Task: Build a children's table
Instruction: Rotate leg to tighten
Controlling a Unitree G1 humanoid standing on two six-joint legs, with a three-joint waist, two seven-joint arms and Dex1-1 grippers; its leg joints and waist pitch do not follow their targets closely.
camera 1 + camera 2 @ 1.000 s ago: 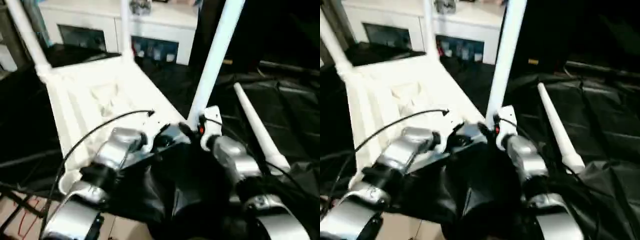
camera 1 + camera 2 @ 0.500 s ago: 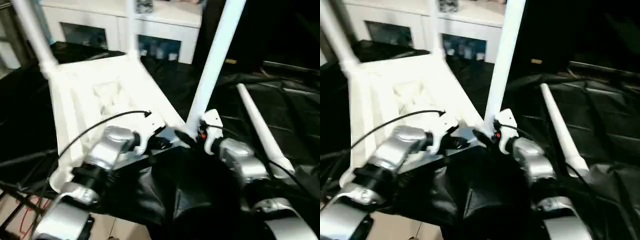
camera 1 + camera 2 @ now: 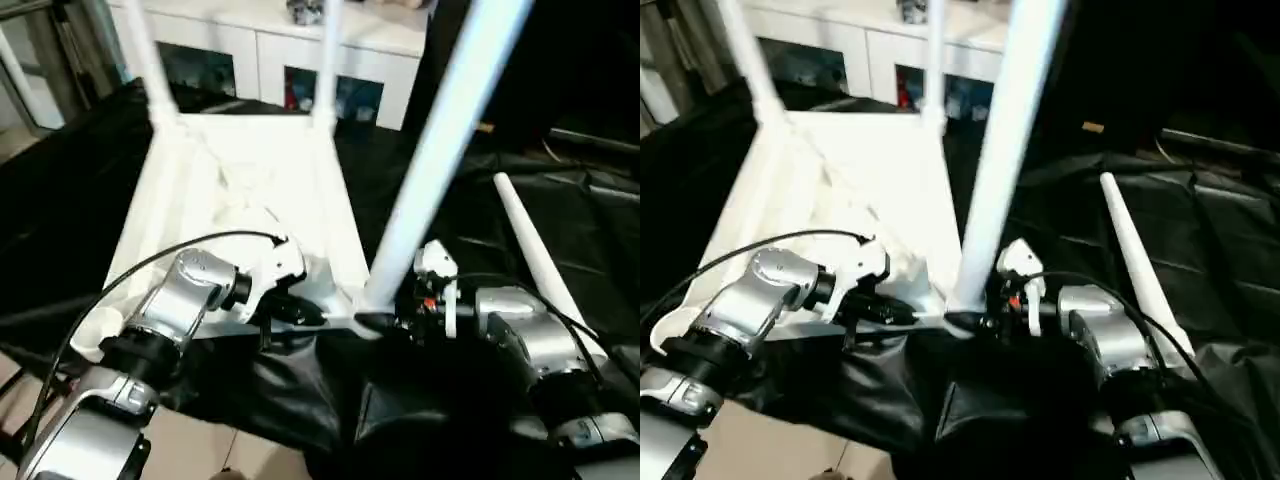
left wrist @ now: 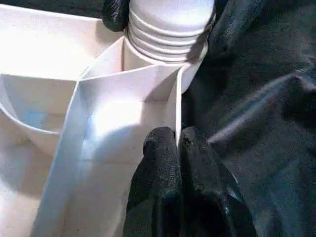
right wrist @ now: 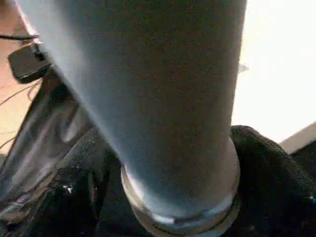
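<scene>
The white tabletop (image 3: 250, 190) lies underside up on the black-draped work table, with two legs (image 3: 145, 60) (image 3: 328, 60) standing in its far corners. A third leg (image 3: 440, 150) leans up from the near right corner socket. Its ribbed end (image 4: 168, 24) shows at the socket. My right gripper (image 3: 385, 322) is shut around this leg's foot, its fingers (image 5: 266, 168) on either side of the tube (image 5: 163, 98). My left gripper (image 4: 177, 140) is shut on the tabletop's thin rim wall just beside that socket. A fourth leg (image 3: 540, 265) lies loose on the cloth to the right.
White cabinets (image 3: 300, 40) stand behind the work table. The black cloth (image 3: 590, 180) spreads wrinkled to the right and hangs over the front edge. A black cable (image 3: 150, 265) loops over my left forearm. Bare floor (image 3: 190, 450) shows at the near left.
The camera has swung, so the whole picture has shifted. Both grippers stay at the near right corner, the left on the rim and the right at the leg's foot.
</scene>
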